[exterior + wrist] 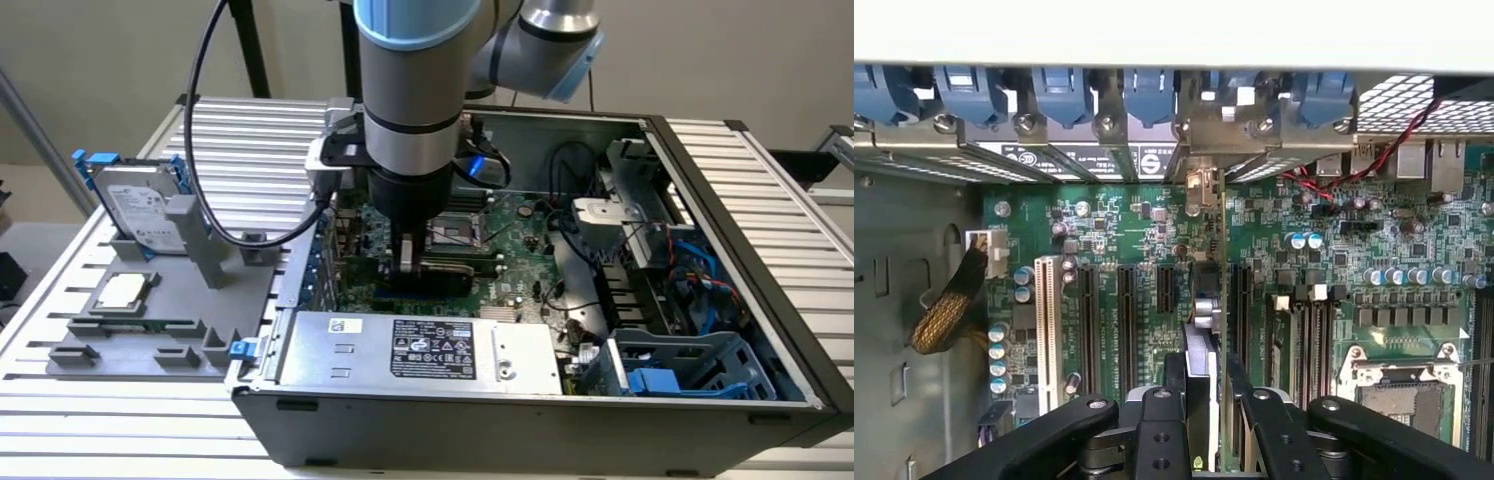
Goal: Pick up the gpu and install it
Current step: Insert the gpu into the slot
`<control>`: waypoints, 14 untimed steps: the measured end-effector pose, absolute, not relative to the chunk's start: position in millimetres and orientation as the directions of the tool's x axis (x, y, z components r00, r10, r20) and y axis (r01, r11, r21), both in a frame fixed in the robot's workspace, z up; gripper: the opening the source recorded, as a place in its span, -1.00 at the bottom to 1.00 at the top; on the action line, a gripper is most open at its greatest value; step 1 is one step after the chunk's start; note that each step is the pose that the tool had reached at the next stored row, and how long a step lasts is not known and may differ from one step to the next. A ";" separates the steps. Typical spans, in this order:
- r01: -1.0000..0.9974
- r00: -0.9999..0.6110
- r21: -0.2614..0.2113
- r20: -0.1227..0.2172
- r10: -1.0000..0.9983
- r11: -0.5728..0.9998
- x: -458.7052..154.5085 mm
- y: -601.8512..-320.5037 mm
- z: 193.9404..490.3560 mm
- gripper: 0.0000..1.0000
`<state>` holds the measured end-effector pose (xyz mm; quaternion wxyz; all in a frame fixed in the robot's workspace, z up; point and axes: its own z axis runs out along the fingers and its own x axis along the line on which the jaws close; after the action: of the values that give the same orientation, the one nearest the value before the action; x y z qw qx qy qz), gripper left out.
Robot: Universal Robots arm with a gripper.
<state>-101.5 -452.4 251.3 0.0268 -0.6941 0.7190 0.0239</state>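
Exterior view. The arm reaches straight down into the open computer case [747,300], which lies on its side so that the motherboard [514,225] faces up and the slots can be reached from above. The gripper [416,262] is low over the board, near the expansion slots, with a dark flat object between its fingers; this is judged to be the gpu [434,278], held on edge so that its lower edge can enter a slot. On the grey tray [247,300] at the exterior view's left, the hard drive [138,208] stands upright in its holder and the processor chip [122,291] lies flat, both well apart from the case.

Wrist view. The fingers [1159,430] are closed on the gpu [1202,375], which is seen edge-on and runs away from the camera toward the rear brackets [1154,125] of the case. The card stands upright between two of the long black slots [1126,315], in line with them. Its metal end points at the row of blue clips [1064,95], where the bracket is meant to sit. Whether the card is fully seated cannot be told.
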 end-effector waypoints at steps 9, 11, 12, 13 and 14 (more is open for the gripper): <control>-0.999 -0.035 -0.003 -0.072 -0.997 0.035 -101.8 -451.1 250.9 -1.00; -0.999 -0.035 -0.003 -0.072 -0.997 0.035 -101.8 -451.1 250.6 -1.00; -0.999 -0.035 -0.003 -0.072 -0.997 0.035 -101.9 -451.1 250.4 -1.00; -0.999 -0.035 -0.003 -0.072 -0.997 0.036 -101.9 -451.0 250.1 -1.00; -0.999 -0.035 -0.003 -0.072 -0.997 0.036 -102.0 -450.9 249.9 -1.00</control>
<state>-102.0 -450.9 249.9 0.0271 -0.6940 0.7191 0.0240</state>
